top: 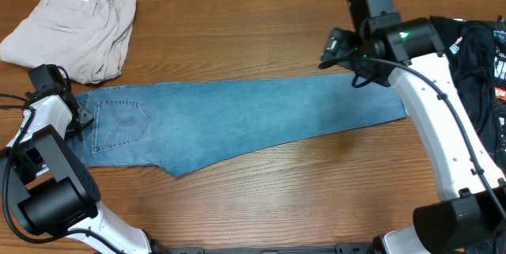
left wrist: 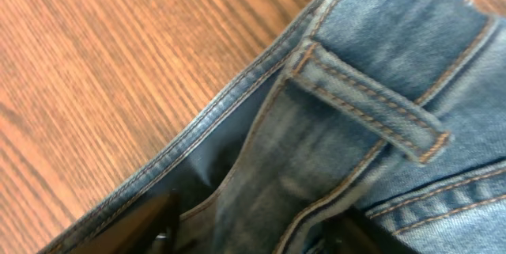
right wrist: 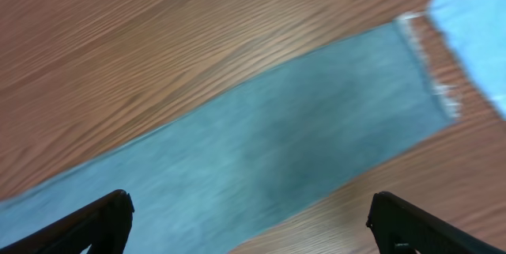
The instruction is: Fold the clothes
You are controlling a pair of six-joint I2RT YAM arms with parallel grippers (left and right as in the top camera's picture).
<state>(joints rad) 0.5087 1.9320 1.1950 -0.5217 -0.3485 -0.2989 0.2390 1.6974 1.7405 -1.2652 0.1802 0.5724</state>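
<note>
Logging jeans (top: 237,119) lying flat along table (top: 261,199), legs stacked, waist left, frayed hem (right wrist: 431,72) right. Judging denim as heavyish and limp but thick at seams, grippy rather than slippery; expecting sagging if lifted at one point. Seeing right gripper (right wrist: 249,226) hovering over lower leg, spread wide, holding nothing. Finding left gripper (left wrist: 253,234) straddling waistband (left wrist: 300,151) beside belt loop (left wrist: 364,104), jaws partly apart; failing to tell whether clamping. Favouring waistband and hem corners as holds.

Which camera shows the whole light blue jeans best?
Overhead: the light blue denim jeans lie flat, full length, back pocket visible. Left wrist shows only waistband and belt loop; right wrist, a blurred leg and hem.
</note>
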